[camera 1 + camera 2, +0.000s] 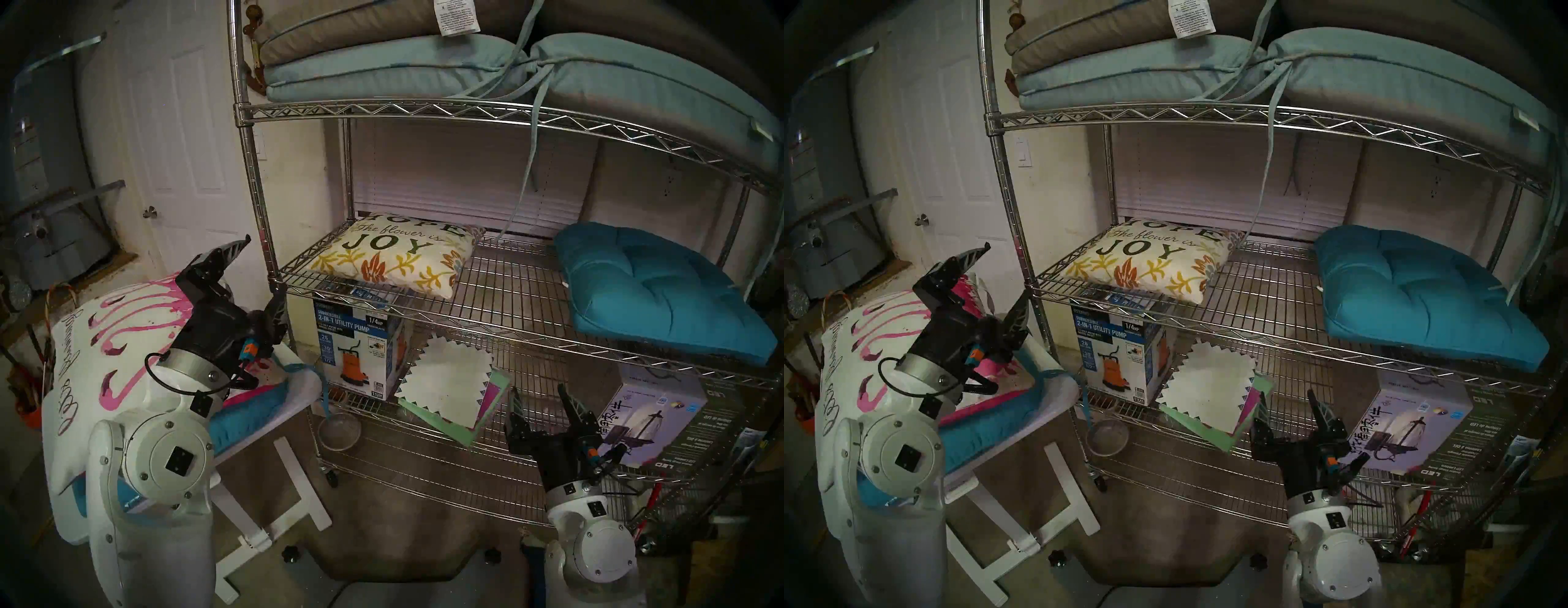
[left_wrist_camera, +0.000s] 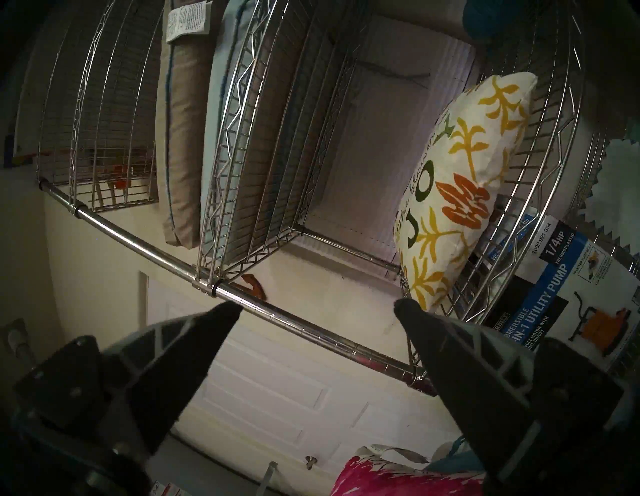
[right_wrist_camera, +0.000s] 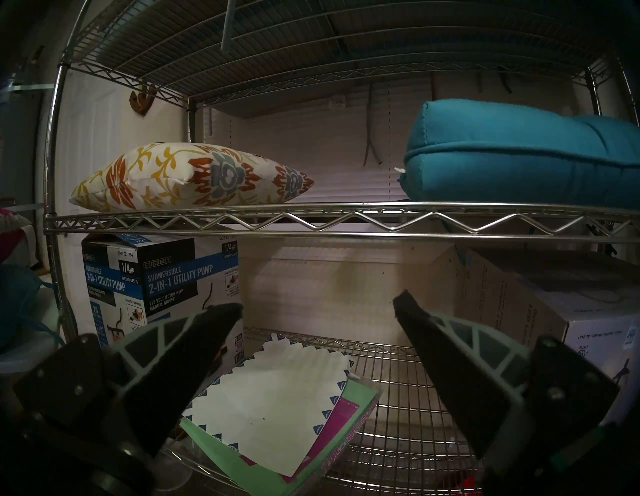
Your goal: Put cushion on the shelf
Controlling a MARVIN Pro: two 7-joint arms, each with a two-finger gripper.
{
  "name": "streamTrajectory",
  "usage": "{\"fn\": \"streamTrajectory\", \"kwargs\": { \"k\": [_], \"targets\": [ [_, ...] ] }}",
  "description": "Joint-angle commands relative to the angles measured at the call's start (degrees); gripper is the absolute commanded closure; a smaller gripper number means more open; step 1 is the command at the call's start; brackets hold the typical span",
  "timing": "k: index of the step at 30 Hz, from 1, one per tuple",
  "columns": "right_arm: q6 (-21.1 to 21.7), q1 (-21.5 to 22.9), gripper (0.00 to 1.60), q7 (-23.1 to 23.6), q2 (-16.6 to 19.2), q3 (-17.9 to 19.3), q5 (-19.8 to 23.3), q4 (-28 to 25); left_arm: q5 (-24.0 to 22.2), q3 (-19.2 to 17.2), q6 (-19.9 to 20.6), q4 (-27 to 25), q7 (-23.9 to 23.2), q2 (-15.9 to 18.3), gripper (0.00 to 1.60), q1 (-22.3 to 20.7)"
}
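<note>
The chrome wire shelf [image 1: 254, 178] fills the middle and right of the head views. On its middle tier a white floral cushion lettered "JOY" [image 1: 394, 254] lies at the left and a teal tufted cushion [image 1: 653, 293] at the right. Both also show in the right wrist view: the JOY cushion [image 3: 187, 180] and the teal cushion [image 3: 519, 152]. My left gripper [image 1: 264, 264] is open and empty beside the shelf's front left post, just left of the JOY cushion [image 2: 460, 194]. My right gripper [image 1: 539, 388] is open and empty in front of the lower tier.
A small white folding table [image 1: 292, 479] at the left holds a white cushion with pink flamingos [image 1: 106, 339] on top of a teal one [image 1: 250, 412]. The lower tier holds a utility pump box [image 1: 356, 352], envelopes [image 1: 449, 390] and an LED lamp box [image 1: 653, 420]. Flat cushions [image 1: 382, 72] fill the top tier.
</note>
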Motion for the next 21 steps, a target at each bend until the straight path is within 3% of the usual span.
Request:
{"fn": "streamTrajectory", "kwargs": {
  "k": [1,21],
  "targets": [
    [-0.24,0.11,0.00,0.05,0.09,-0.02,-0.08,-1.33,0.23,0.15,-0.17,-1.47,0.56,-0.12,0.00,-0.32],
    [-0.24,0.11,0.00,0.05,0.09,-0.02,-0.08,-1.33,0.55,0.06,-0.63,-1.47,0.36,-0.73,0.00,-0.40]
  ]
}}
